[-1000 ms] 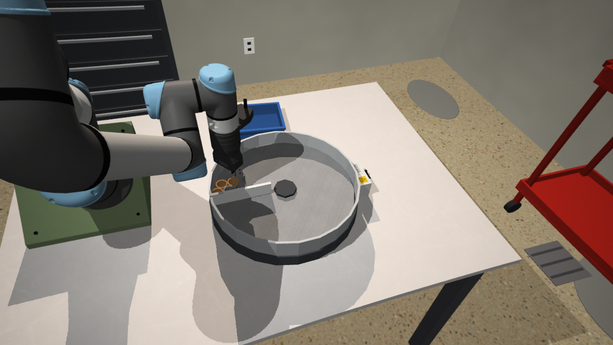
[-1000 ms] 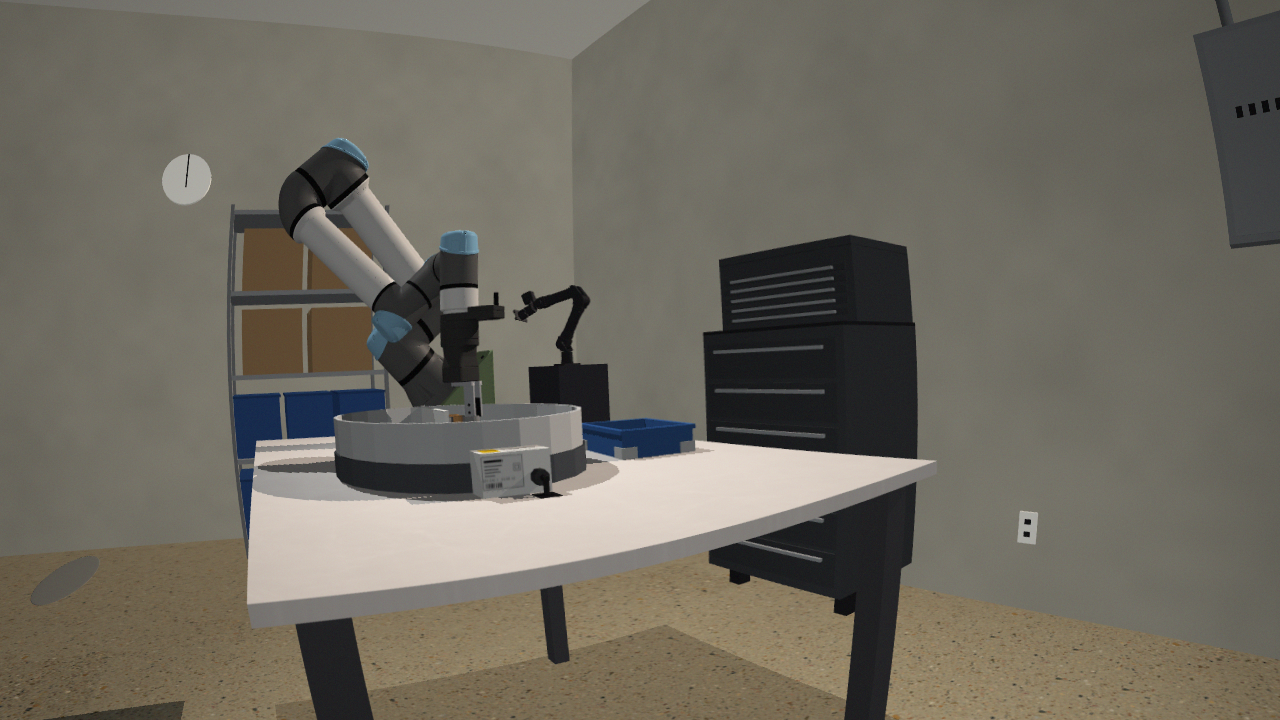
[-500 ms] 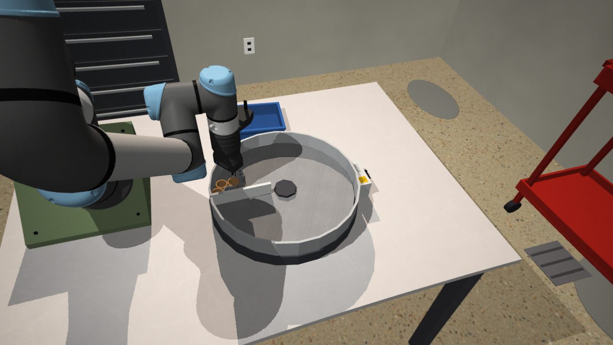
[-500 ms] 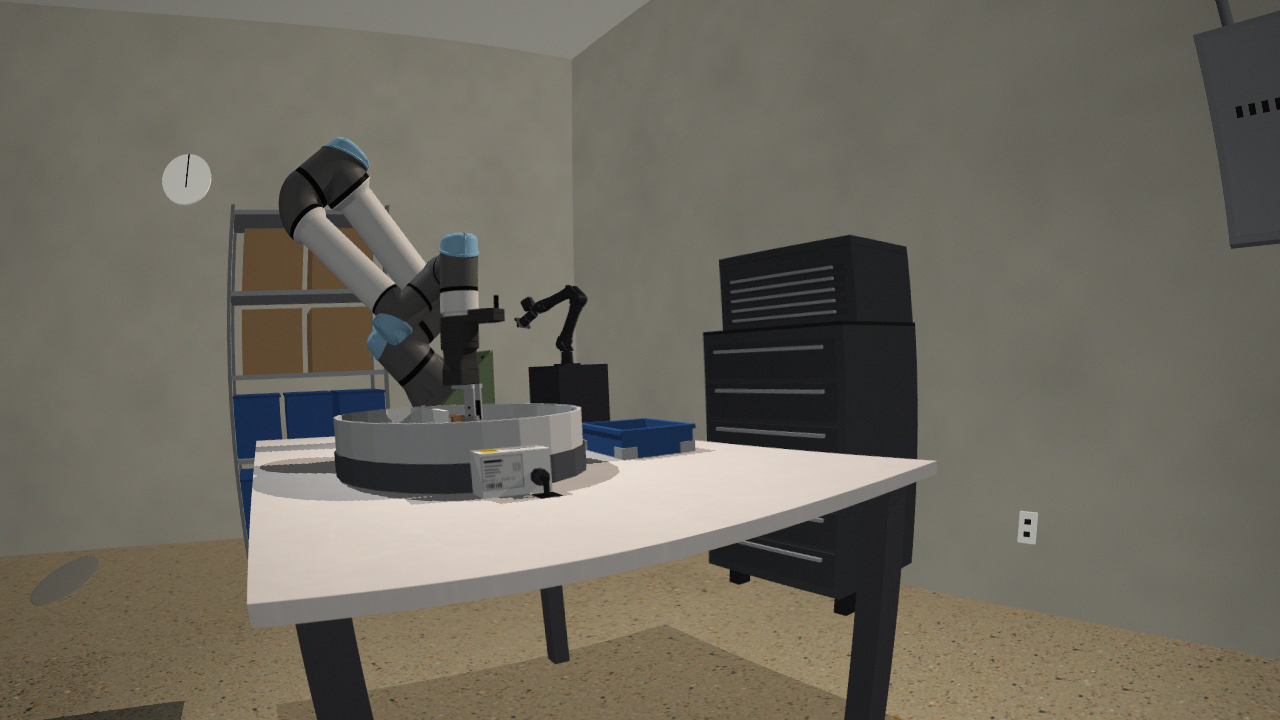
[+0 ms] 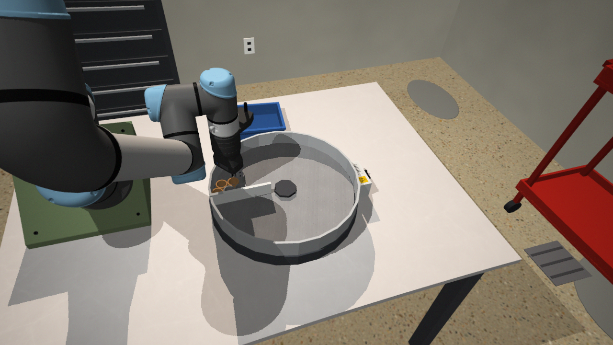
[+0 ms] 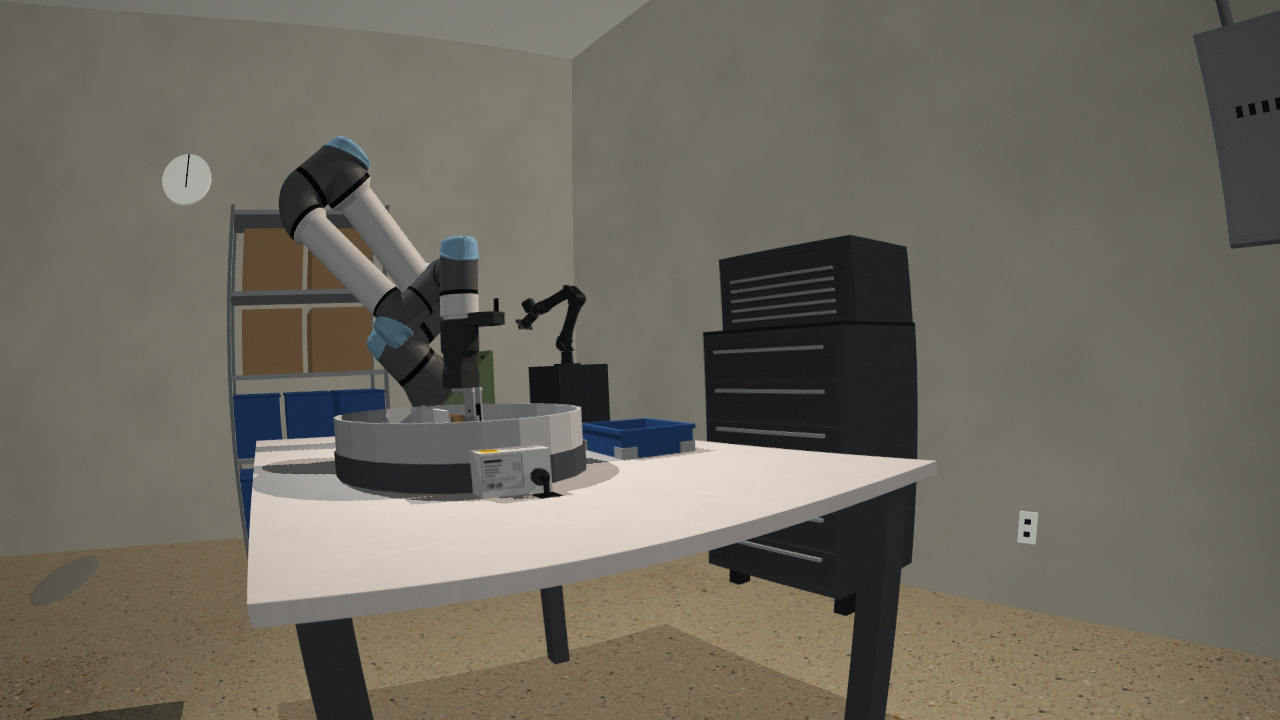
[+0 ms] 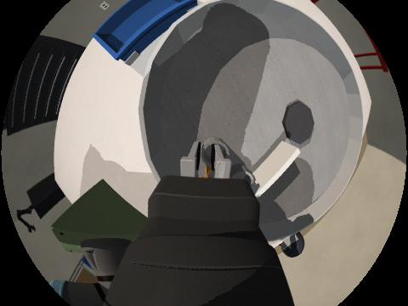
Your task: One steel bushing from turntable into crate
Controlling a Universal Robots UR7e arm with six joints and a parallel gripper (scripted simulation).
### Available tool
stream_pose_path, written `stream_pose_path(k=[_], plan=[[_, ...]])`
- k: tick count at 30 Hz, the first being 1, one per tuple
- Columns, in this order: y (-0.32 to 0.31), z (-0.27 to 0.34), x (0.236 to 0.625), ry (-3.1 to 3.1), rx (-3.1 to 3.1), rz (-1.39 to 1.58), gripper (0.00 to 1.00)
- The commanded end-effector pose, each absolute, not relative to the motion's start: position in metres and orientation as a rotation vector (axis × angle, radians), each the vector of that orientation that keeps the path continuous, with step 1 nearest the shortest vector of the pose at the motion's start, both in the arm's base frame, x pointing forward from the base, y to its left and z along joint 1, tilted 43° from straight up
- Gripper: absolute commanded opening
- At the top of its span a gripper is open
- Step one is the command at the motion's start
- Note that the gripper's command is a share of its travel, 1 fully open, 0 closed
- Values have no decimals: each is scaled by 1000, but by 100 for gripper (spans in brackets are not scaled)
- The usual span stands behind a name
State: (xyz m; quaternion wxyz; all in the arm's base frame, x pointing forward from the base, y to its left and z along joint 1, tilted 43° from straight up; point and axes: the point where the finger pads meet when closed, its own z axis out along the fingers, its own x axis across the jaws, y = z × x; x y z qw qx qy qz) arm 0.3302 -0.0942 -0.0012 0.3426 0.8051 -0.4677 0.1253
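The steel bushing [image 7: 212, 139] nearest the tool is on the turntable [image 5: 282, 247] [image 6: 402, 440] [image 7: 145, 106], inside the rim, and appears to stand upright with its bore facing up; its long axis would then run roughly along the line of the downward fingers. In the wrist view its ring shows at the fingertips of the gripper [image 5: 233, 174] [image 6: 472, 417] [image 7: 206, 147], displaced toward the right-hand finger of that view rather than centred in the gap. That finger overlaps the bore, while the other appears outside the ring; this suggests a pinch across one wall, though height and contact cannot be confirmed. The gripper is partly open, with a visible gap and no established hold. Copper-coloured bushings [image 5: 232, 181] [image 6: 455, 417] [image 7: 207, 171] are close by on the arm-base side, and a second grey ring [image 5: 228, 188] [image 7: 250, 176] lies beside the pale divider [image 5: 242, 194] [image 6: 440, 415] [image 7: 278, 167]. The blue crate [image 5: 257, 104] [image 6: 639, 437] [image 7: 144, 26] lies outside the rim, on the side opposite the divider. Assessment: the coming move depends on the sideways offset between ring and gap, to be verified before closing; a misaligned finger could land on the ring's edge or disturb a neighbour. Any lift must then pass over the rim toward the crate.

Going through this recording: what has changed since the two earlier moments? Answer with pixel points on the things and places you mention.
The black two-finger end effector [image 5: 234, 174] [image 6: 472, 415] [image 7: 206, 150] has moved slightly down, deeper into the round grey turntable [image 5: 314, 247] [image 6: 402, 443] [image 7: 357, 111]. Whether it has taken hold of a bushing, I cannot tell; no release is visible. The orange-brown ring-shaped bushings [image 5: 232, 181] and the blue rectangular crate [image 5: 262, 129] [image 6: 644, 441] stayed put.
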Motion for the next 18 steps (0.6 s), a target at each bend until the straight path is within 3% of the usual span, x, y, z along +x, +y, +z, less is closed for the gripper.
stream_pose_path(k=[1,18], plan=[[-96,-3,330,-1216,2093,327,40],[-98,-6,330,-1216,2093,327,40]])
